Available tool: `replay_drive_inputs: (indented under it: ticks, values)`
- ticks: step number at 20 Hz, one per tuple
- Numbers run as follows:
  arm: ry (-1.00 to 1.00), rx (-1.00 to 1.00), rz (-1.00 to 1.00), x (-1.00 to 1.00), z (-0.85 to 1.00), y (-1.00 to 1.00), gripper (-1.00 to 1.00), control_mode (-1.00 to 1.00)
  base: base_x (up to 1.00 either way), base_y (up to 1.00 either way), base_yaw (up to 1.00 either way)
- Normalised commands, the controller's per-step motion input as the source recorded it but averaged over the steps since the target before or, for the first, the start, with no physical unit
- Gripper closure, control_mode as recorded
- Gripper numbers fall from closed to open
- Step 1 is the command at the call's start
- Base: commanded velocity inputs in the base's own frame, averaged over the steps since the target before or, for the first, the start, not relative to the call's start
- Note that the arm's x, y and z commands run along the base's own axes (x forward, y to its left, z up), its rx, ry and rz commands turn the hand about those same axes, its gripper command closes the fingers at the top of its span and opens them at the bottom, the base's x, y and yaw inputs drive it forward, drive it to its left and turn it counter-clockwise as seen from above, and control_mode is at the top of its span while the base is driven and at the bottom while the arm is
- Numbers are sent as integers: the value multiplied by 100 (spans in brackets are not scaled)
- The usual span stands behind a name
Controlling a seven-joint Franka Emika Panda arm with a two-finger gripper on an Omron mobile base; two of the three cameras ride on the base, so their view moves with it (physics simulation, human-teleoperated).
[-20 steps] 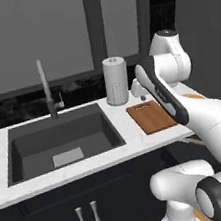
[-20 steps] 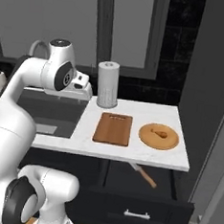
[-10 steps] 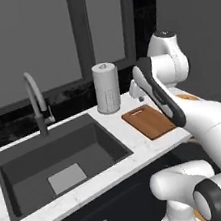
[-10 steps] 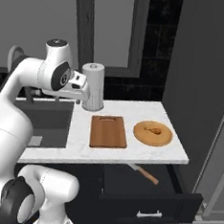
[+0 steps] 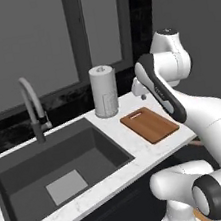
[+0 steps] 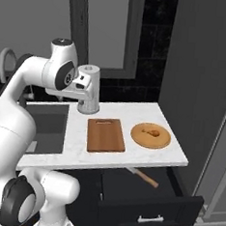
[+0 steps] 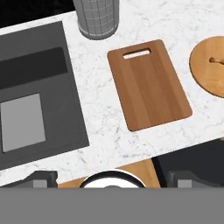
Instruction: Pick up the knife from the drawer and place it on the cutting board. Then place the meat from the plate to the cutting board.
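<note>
Nearest, the drawer [image 6: 148, 205] stands pulled out below the counter [image 6: 130, 157], and the knife [image 6: 143, 177] lies in it, blade tucked under the counter edge and wooden handle angled out to the right. It sits well below and to the right of the gripper [image 6: 84, 86], which hangs high near the counter's front edge, well short of the paper towel roll [image 6: 89, 88]; whether the fingers are wide or narrow I cannot tell. On the white marble counter the cutting board [image 7: 148, 82] lies bare, slot end far, with the plate [image 6: 151, 135] and meat [image 6: 152, 133] just right of it. A sink [image 5: 55, 166] lies left, with a dark window behind.
</note>
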Motion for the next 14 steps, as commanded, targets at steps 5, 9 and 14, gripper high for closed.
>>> replay_drive_inputs:
  ticks: [5, 9, 14]
  values:
    - [0, 0, 0, 0, 0, 0, -100, 100, -41, 4, -3]
    - [0, 0, 0, 0, 0, 0, -100, 100, -60, 0, 0]
    - [0, 0, 0, 0, 0, 0, -100, 100, -4, 16, -1]
